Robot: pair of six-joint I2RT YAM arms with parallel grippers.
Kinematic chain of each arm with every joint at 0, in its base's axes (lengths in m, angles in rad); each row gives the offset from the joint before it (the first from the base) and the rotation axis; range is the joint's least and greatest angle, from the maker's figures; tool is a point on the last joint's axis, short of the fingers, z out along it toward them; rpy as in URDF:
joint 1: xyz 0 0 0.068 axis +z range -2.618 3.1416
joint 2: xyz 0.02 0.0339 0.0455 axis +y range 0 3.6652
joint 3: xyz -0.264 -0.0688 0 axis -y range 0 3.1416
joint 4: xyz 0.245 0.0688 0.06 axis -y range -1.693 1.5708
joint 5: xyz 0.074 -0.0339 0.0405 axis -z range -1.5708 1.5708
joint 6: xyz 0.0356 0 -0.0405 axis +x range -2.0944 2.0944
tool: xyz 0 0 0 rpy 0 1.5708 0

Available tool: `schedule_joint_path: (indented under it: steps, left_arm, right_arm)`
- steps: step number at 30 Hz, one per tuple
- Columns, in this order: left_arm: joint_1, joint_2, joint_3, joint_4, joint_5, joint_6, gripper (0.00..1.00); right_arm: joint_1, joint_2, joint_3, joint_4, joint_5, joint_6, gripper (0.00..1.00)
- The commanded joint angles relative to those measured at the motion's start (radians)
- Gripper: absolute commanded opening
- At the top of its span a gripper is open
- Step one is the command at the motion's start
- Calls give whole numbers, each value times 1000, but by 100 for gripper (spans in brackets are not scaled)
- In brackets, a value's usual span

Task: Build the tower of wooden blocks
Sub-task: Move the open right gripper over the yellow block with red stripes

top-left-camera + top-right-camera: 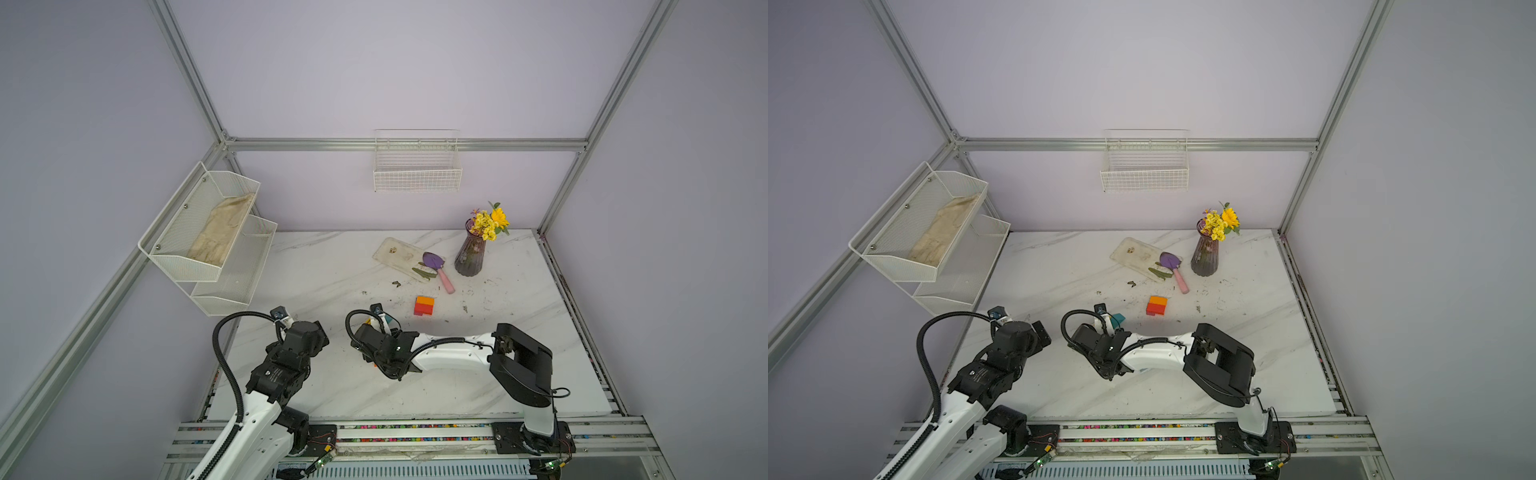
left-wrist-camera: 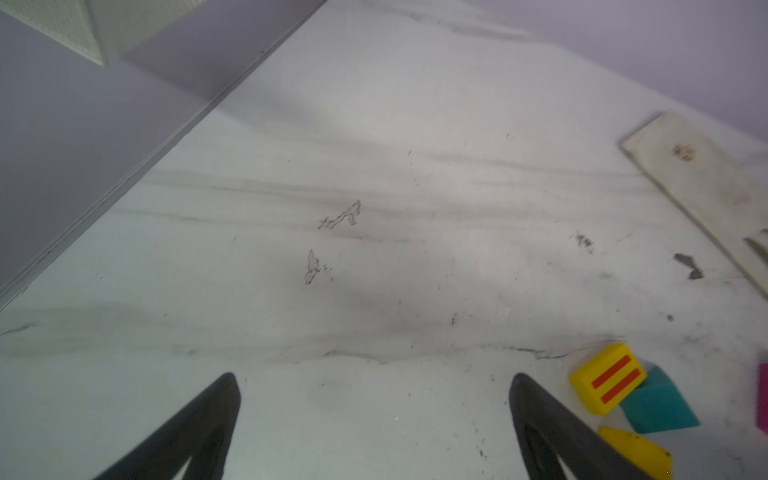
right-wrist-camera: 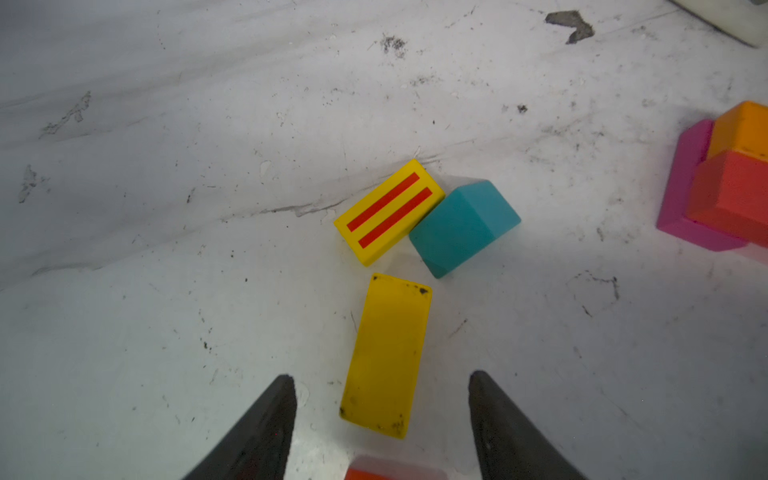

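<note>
The left hand (image 2: 374, 378) is spread wide over bare bench (image 2: 374, 208), with nothing between its fingers. Its wrist view catches the striped yellow block (image 2: 609, 378), the teal house-shaped block (image 2: 660, 403) and a plain yellow block (image 2: 636, 451) off to one side. In both top views the right arm (image 1: 449, 353) covers these three, with only part of the teal one in sight, and in the left view a bit of yellow. The right wrist view shows them whole. The right hand (image 3: 381, 376) is spread, its fingers on either side of the plain yellow block's near end without touching it. The striped and teal blocks lie touching just beyond. Further right, apart from them, the tower (image 1: 424, 305) stands low, pink under red and orange. Behind it a purple trowel (image 1: 436, 266) lies partly on a pale tray (image 1: 395, 251), beside a vase (image 1: 469, 253) of flowers.
</note>
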Motion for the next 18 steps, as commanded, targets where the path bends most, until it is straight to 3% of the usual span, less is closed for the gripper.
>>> schedule_joint_path:
  steps: [1, 7, 10, 18]
  left_arm:
    - [-3, -143, -55, 53, 45, 28, 100]
    - [-3, -456, -141, 13, 44, 36, 100]
    - [-3, -535, -156, 0, 46, 36, 100]
    - [-3, -446, -137, 16, 45, 31, 100]
  right_arm:
    - [-1, 37, 48, -48, 56, 8, 68]
    - [-18, 89, 103, -61, 49, 9, 63]
    - [-21, 102, 117, -72, 48, 9, 62]
    - [-31, 116, 128, -91, 64, 11, 61]
